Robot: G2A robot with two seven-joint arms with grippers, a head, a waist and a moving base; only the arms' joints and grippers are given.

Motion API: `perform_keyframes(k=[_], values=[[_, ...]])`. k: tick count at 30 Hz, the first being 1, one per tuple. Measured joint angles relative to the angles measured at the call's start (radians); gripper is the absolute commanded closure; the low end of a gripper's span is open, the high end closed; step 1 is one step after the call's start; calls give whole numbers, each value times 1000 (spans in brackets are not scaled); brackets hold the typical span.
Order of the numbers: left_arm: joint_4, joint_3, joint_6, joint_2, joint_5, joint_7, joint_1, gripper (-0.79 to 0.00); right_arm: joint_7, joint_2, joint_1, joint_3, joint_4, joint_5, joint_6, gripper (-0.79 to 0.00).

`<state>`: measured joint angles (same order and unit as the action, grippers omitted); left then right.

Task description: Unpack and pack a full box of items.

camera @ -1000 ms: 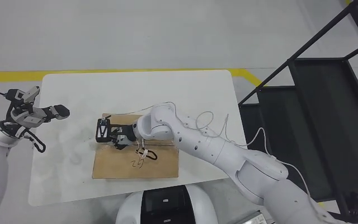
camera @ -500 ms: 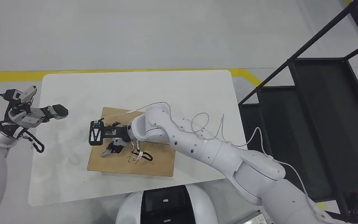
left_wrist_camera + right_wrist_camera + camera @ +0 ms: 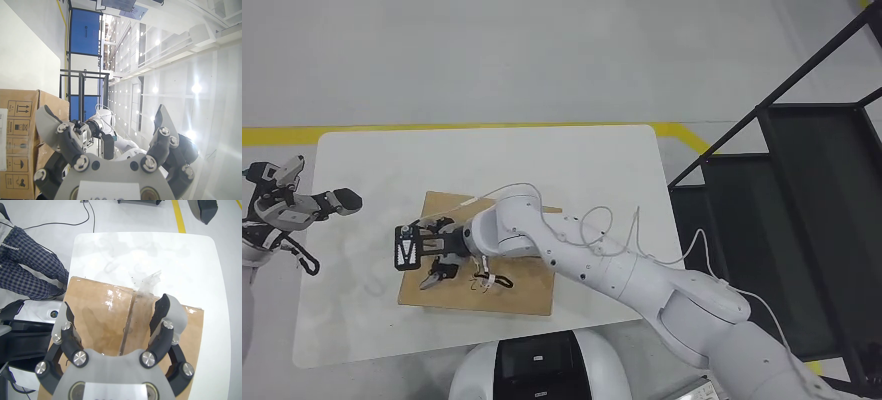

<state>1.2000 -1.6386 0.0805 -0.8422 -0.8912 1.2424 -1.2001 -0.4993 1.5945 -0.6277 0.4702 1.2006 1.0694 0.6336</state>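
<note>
White table [image 3: 542, 160]: rounded corners, faint smudges on the top.

Brown cardboard box [image 3: 527, 292]: lies on the table's near half, toward its left side, a little askew to the table edges. Top flaps shut, meeting at a centre seam [image 3: 128, 313] under glossy clear tape. Carries handling symbols on one side wall, as seen from the left wrist.

Right gripper [image 3: 115, 303]: hangs over the box top, near the end that faces the table's left edge. Jaws spread wide, nothing between them. Cannot tell whether the fingertips touch the cardboard.

Left gripper [image 3: 102, 111]: held in the air off the table's left edge, well apart from the box and pointing toward it. Jaws likewise spread, holding nothing.

Torn strip of clear tape [image 3: 151, 279]: sticks up, crumpled, from the end of the seam at the box's edge, just beyond the right gripper's fingers.
</note>
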Motion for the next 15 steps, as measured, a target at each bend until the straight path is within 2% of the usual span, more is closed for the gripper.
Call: perform_keyframes(k=[9,15], values=[[6,-9,-3,-2,5,2,-3,-785,75,-10,-19,54,63,136,-115,-785],[-12,14,-13,-2,56,19,20,-785,46,-38,-82,130,121,99,-93,-785]])
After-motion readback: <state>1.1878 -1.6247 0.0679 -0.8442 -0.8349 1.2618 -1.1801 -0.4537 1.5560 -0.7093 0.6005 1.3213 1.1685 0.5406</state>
